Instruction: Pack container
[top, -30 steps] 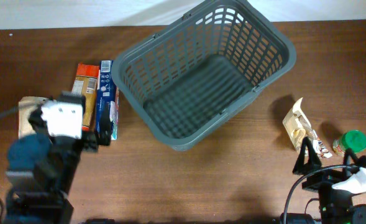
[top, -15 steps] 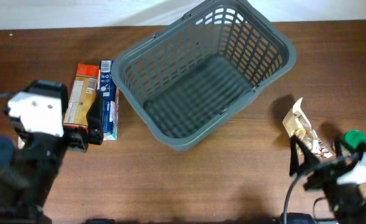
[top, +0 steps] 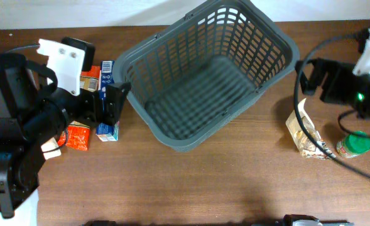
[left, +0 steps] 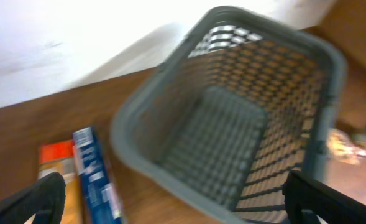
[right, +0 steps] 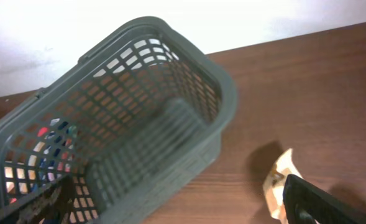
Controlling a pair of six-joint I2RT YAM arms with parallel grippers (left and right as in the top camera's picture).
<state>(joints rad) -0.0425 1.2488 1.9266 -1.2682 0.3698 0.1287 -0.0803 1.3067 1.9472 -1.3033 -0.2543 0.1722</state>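
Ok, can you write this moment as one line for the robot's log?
basket: empty | left gripper: open, holding nothing | right gripper: open, holding nothing | boxes, snack bag, green-lidded jar: outside basket

A brown wooden surface (top: 203,182) carries five small groceries, and behind its far edge stands a white wall (top: 78,12). On the left part lies a flat orange cardboard packet (top: 78,135), and a narrow blue carton (top: 107,130) lies along its side, so close that they seem to touch; from above, both are partly hidden. On the right part, well apart from these, a crumpled beige plastic snack bag (top: 301,133) lies near a small jar with a green round lid (top: 354,144).
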